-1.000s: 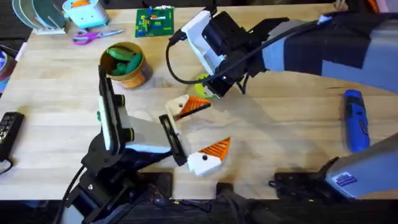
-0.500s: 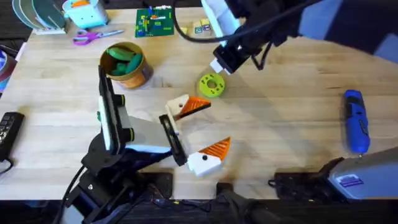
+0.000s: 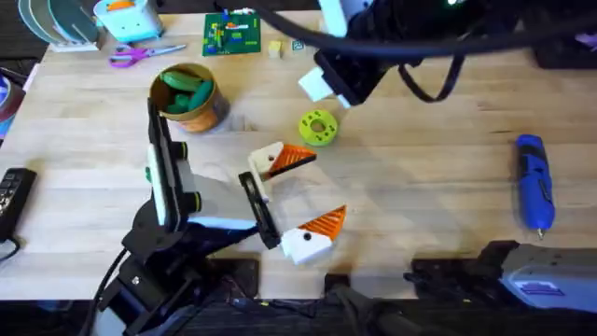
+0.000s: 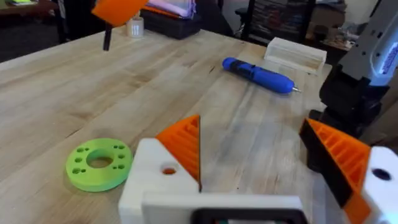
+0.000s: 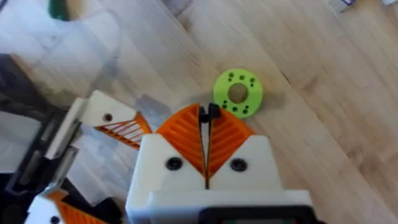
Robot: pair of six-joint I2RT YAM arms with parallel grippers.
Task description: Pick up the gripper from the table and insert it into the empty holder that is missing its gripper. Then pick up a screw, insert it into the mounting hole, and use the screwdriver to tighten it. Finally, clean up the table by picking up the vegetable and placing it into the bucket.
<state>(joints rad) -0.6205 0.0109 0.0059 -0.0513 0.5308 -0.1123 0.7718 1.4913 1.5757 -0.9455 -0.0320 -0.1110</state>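
Observation:
My right gripper (image 5: 207, 115) hangs above the table near the lime-green disc (image 5: 237, 93), its orange pads shut on a small dark screw (image 5: 208, 112). From overhead the right gripper (image 3: 322, 86) sits behind that disc (image 3: 317, 128). My left gripper (image 3: 300, 198) rests open at mid-table, and both of its white finger blocks carry orange tips (image 4: 183, 146). A loose gripper and a plain white holder are out of view. The blue screwdriver (image 3: 534, 182) lies at the right. The tan bucket (image 3: 207, 110) at the back left holds a green vegetable (image 3: 185, 86).
A green circuit board (image 3: 233, 33), scissors (image 3: 140, 54) and small blocks (image 3: 274, 48) lie along the far edge. A black remote (image 3: 11, 196) sits at the left edge. Bare wood stretches between the left gripper and the screwdriver.
My right arm has lifted and drawn back from just over the green disc toward the table's far side. The left arm and the other things have not moved.

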